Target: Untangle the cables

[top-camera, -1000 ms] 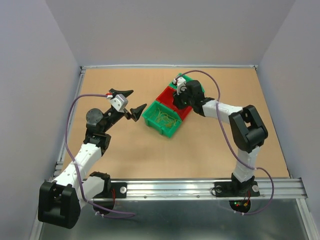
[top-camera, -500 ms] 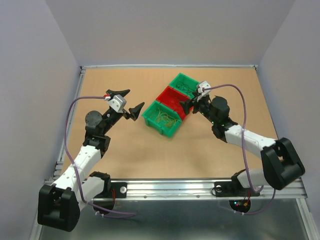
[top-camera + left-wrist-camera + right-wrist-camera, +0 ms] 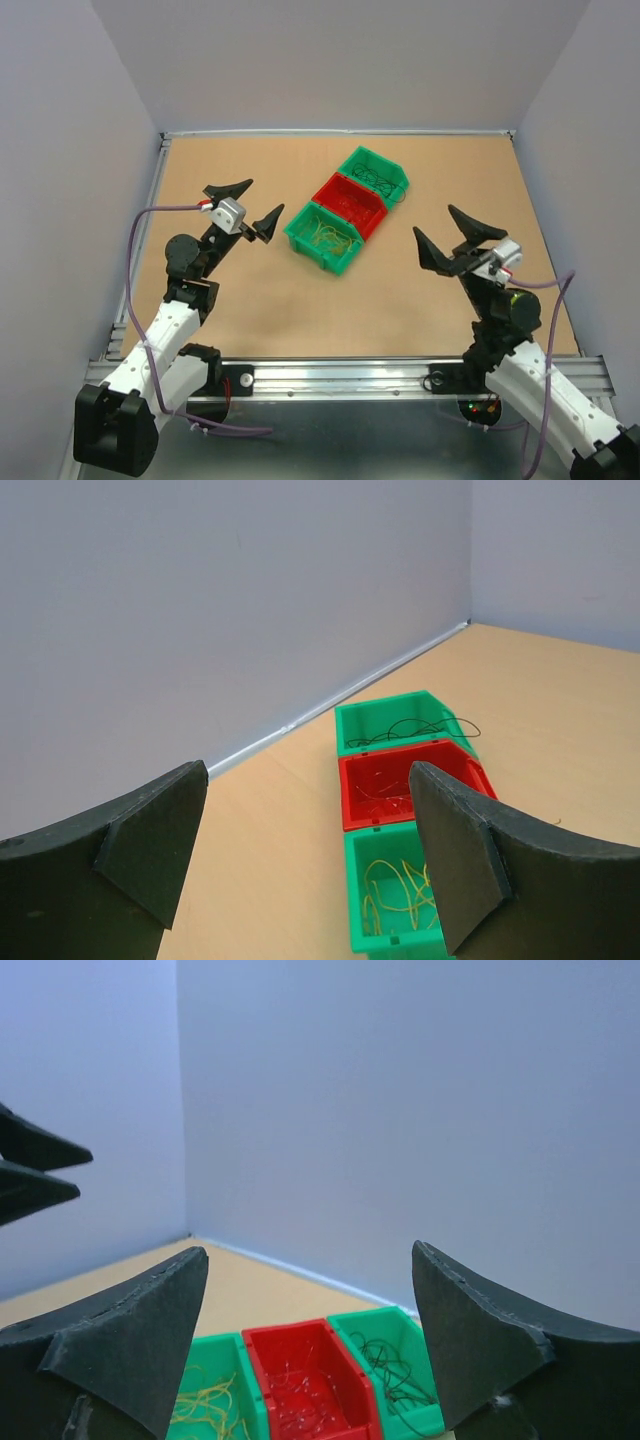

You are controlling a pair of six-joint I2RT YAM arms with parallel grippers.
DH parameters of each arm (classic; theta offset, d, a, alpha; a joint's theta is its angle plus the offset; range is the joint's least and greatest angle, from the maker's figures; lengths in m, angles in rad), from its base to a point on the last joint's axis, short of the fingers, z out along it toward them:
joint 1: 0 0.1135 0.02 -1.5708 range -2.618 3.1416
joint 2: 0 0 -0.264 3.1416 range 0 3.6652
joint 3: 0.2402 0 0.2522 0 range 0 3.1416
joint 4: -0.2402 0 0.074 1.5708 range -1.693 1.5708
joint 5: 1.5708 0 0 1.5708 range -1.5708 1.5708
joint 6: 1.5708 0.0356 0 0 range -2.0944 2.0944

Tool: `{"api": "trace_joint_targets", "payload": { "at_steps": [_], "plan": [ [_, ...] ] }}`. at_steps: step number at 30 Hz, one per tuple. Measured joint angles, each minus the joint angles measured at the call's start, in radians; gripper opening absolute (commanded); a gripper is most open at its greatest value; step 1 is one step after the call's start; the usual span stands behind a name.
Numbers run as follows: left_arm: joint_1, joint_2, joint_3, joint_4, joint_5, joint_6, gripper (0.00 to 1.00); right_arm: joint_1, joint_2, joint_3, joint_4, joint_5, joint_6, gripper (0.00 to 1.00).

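Tabletop (image 3: 250,290) of tan board carrying three small open bins set touching in a diagonal row, with the red bin (image 3: 376,222) in the middle as reference. Against the far side of the red bin stands one green bin (image 3: 399,186), and against its near side stands a second green bin (image 3: 312,253). The cables lie sorted by colour, one clump to each bin. The red-brown strands (image 3: 350,200) rest on the floor of the red bin, where they are hard to make out against the plastic. The dark strands (image 3: 375,175) lie in the green bin beyond it, and in the left wrist view one loop reaches past that bin's rim. The yellow-orange strands (image 3: 325,237) lie in the green bin on the near side. The left pincer (image 3: 267,194) hangs above the tabletop to the left of the red bin, well apart from it, jaws spread wide and holding nothing. The right pincer (image 3: 432,218) hangs to the right of the red bin, nearer the arm bases, likewise spread wide and empty. Both wrist views look between their own fingers toward the row of bins.
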Motion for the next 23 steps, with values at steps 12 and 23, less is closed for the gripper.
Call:
{"api": "trace_joint_targets", "payload": {
  "at_steps": [12,23],
  "plan": [
    [0.0,0.0,0.0,0.006,0.0,0.001,0.94,0.0,-0.32,-0.184,0.079,0.177,0.028,0.92],
    [0.0,0.0,0.0,0.006,0.0,0.004,0.94,0.0,-0.229,-0.184,0.08,0.195,0.036,0.93]
  ]
}}
